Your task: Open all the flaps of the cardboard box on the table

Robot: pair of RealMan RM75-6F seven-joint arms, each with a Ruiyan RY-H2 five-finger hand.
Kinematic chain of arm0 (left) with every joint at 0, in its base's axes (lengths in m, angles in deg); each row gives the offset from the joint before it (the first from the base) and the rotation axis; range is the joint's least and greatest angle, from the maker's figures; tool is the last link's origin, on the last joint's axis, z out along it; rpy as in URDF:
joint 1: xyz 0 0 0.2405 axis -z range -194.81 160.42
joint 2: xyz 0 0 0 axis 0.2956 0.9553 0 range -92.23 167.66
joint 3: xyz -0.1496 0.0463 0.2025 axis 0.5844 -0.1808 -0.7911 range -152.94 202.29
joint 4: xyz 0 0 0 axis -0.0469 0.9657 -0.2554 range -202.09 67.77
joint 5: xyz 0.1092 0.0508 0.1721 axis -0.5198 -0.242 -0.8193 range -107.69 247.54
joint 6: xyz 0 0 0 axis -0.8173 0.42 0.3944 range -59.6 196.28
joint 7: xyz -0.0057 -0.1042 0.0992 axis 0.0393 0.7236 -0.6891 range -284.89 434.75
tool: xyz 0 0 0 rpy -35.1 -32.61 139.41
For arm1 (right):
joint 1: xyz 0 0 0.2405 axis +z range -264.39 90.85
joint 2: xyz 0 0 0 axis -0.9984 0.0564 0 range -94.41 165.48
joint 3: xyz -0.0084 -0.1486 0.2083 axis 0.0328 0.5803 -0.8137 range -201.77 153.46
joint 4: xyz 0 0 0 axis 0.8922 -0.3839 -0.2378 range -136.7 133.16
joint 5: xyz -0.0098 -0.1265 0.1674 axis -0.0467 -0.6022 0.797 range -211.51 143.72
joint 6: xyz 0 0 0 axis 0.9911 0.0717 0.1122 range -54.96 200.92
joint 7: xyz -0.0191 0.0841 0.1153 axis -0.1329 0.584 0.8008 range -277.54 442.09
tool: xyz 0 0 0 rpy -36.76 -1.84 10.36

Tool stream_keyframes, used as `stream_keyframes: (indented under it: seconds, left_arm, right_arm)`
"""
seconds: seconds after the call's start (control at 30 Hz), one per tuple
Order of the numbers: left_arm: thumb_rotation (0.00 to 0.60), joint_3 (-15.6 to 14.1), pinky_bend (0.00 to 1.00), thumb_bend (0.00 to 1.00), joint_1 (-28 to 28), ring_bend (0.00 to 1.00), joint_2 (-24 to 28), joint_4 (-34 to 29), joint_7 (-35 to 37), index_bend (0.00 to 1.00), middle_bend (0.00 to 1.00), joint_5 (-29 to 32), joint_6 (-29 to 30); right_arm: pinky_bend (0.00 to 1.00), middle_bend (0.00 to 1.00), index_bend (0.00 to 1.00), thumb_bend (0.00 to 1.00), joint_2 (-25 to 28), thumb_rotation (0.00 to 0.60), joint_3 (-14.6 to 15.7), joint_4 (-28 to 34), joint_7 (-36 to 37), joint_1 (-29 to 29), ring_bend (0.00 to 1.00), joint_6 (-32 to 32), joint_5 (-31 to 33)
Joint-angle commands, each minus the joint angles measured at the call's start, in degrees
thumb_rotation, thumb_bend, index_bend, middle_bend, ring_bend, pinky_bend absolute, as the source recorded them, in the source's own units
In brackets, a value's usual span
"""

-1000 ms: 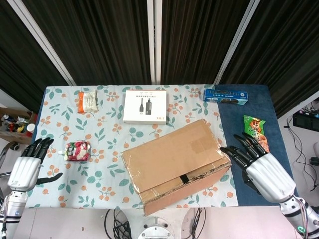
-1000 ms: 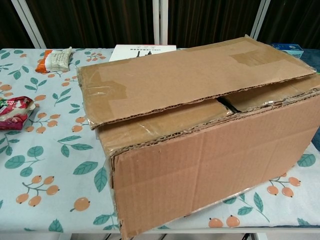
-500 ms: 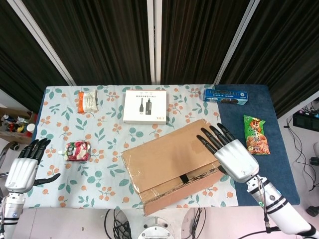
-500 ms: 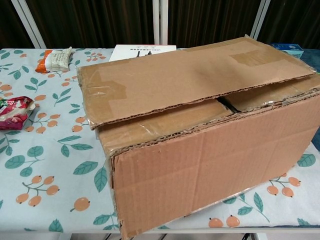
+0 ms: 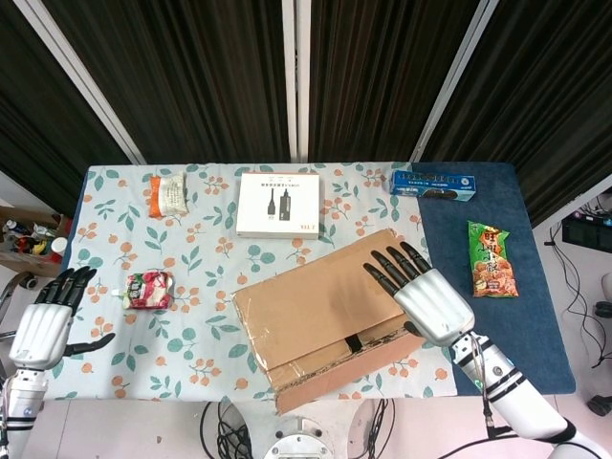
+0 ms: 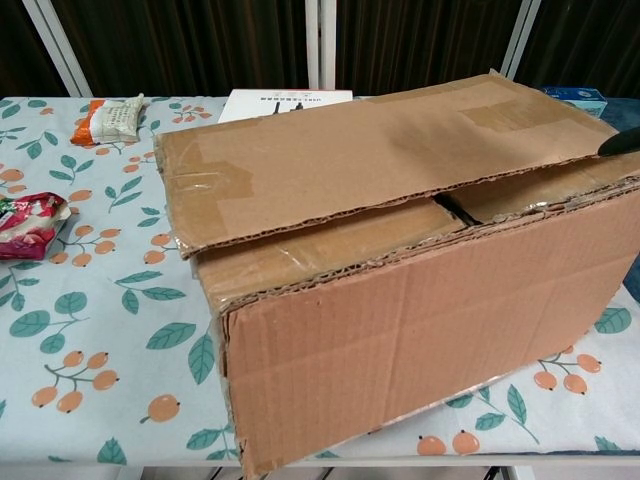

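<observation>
The cardboard box (image 5: 330,308) (image 6: 400,250) lies askew at the table's front middle, its long top flap (image 6: 370,155) down over the inner flaps, with a dark gap under its front edge. My right hand (image 5: 424,295) hovers over the box's right end, fingers spread and pointing toward the far left, holding nothing; one dark fingertip (image 6: 620,141) pokes into the chest view at the right edge. My left hand (image 5: 48,320) hangs open off the table's left front corner, away from the box.
A white product box (image 5: 278,204) lies behind the cardboard box. Snack packs sit at the left (image 5: 167,194) (image 5: 147,289) and a green one (image 5: 491,258) on the blue cloth at right. A blue carton (image 5: 433,184) lies far right.
My right hand has swung from the blue cloth at the right to over the box's right end. The left hand has dropped slightly. The box has not moved.
</observation>
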Motion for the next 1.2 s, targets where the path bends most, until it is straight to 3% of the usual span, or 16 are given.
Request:
stream_keyframes:
  seconds: [0.03,0.93,1.2]
  left_arm:
    - [0.448,0.0,0.18,0.04,0.0,0.07,0.0,0.1,0.0,0.08,0.09,0.0,0.0]
    - [0.462,0.4,0.18,0.04,-0.5,0.07,0.8,1.1,0.7,0.08,0.09,1.1,0.2]
    - [0.469,0.9,0.18,0.04,-1.0,0.07,1.5,1.0,1.1,0.07,0.09,1.6,1.0]
  right_arm:
    - [0.0,0.0,0.0,0.0,-1.0,0.6,0.3,-0.6,0.1,0.3,0.0,0.1,0.2]
    - [0.0,0.0,0.0,0.0,-10.5,0.6,1.3,-8.8,2.8,3.6,0.0,0.5,2.8]
    - [0.0,0.0,0.0,0.03,-13.7,0.6,1.3,-13.0,6.7,3.9,0.0,-1.2,-3.0]
